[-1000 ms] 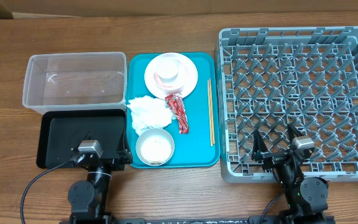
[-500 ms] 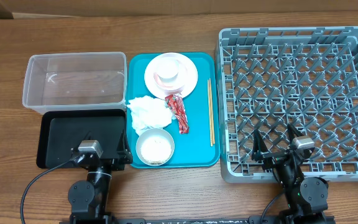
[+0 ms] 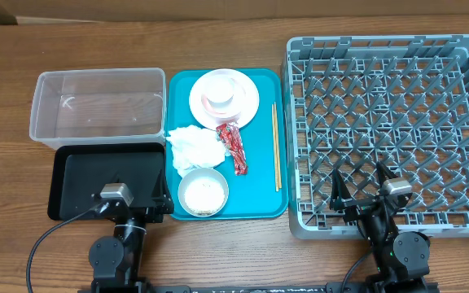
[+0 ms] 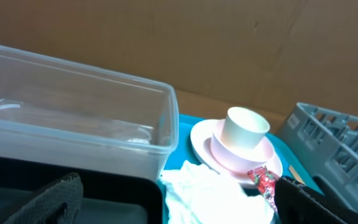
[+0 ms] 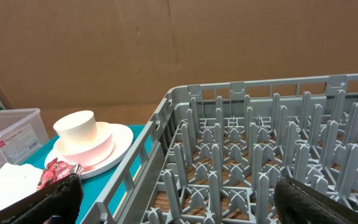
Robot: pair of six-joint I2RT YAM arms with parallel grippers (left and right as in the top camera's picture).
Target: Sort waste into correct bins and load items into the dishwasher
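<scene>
On the wooden table (image 3: 6,163), the flat teal tray (image 3: 259,195) sits in the middle and carries everything still to be sorted. At its 12 o'clock end lies the pale pink plate (image 3: 249,98) with the small white cup (image 3: 217,99) standing on it. Toward 9 o'clock is the crumpled tissue (image 3: 192,148), and the red wrapper (image 3: 236,146) lies just beside it near the centre. The chopsticks (image 3: 275,146) lie along the 3 o'clock edge. At 6 o'clock a whitish bowl (image 3: 181,191) holds the rice (image 3: 204,191). The clear tub (image 3: 35,114) stands at 10 o'clock from the teal tray, with the black tray (image 3: 88,175) at 8 o'clock, the two bins edge to edge. The grey dish rack (image 3: 293,122) fills the 3 o'clock side. The left gripper (image 4: 179,186) hangs at the black tray's 5 o'clock corner, fingers spread wide and grasping nothing. The right gripper (image 3: 358,185) hangs over the rack's 6 o'clock edge, likewise released and empty.
</scene>
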